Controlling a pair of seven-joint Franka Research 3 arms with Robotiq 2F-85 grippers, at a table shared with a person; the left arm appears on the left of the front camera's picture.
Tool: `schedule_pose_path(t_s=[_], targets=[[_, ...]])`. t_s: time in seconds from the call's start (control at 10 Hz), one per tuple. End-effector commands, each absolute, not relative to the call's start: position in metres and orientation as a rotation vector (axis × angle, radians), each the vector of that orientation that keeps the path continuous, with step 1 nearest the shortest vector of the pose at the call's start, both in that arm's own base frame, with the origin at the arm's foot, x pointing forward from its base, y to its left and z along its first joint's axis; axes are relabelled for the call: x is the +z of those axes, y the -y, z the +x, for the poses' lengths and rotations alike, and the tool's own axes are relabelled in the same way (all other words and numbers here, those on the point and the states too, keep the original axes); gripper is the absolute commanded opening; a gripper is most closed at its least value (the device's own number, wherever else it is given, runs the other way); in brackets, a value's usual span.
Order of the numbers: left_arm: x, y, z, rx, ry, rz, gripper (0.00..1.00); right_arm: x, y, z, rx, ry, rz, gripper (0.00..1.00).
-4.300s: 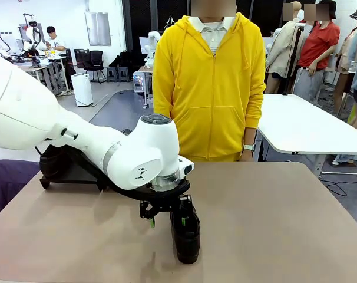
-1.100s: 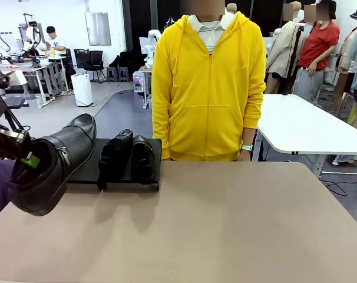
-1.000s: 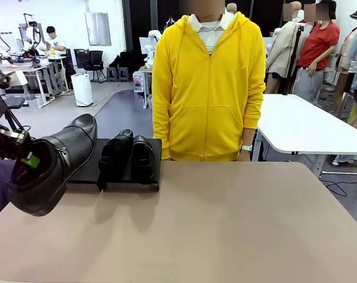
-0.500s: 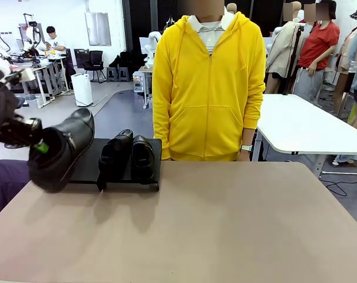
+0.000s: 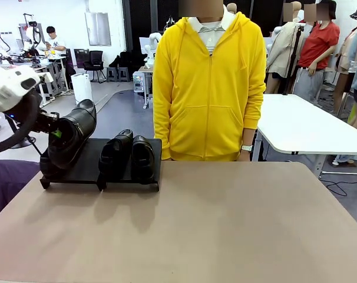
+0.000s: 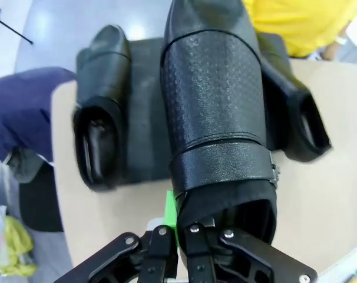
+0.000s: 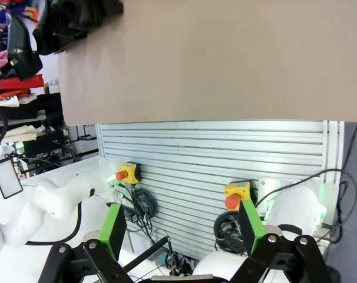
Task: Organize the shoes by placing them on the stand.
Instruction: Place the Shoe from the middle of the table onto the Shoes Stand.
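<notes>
We grip the third shoe (image 5: 69,134) in our left gripper (image 5: 56,133), above the stand (image 5: 87,168) at ten o'clock; next we lower it beside its mate (image 6: 100,137). Our right gripper (image 7: 184,231) gapes empty.

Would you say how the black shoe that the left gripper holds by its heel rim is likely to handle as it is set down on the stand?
The shoe keeps its shape hanging from the left gripper, so probably stiff. Its glossy leather may slip. On the tilted stand it might slide.
</notes>
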State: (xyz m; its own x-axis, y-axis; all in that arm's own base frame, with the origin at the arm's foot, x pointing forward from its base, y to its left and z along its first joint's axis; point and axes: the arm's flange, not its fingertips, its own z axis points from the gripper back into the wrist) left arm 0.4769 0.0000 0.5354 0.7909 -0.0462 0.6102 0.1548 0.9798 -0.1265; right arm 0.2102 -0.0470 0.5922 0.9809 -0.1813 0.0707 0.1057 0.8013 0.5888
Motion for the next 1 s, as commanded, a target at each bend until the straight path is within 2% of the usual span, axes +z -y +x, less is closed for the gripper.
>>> schedule_pose_path(t_s=[0.0, 0.3, 0.9], targets=[[0.521, -0.013, 0.504, -0.107, 0.729, -0.193, 0.00, 0.596, 0.047, 0.212, -0.129, 0.133, 0.655, 1.00], [0.483, -0.024, 0.530, -0.079, 0.742, -0.211, 0.00, 0.596, 0.047, 0.212, -0.129, 0.133, 0.655, 1.00], [0.445, -0.021, 0.558, -0.134, 0.752, -0.185, 0.00, 0.596, 0.047, 0.212, -0.129, 0.133, 0.655, 1.00]])
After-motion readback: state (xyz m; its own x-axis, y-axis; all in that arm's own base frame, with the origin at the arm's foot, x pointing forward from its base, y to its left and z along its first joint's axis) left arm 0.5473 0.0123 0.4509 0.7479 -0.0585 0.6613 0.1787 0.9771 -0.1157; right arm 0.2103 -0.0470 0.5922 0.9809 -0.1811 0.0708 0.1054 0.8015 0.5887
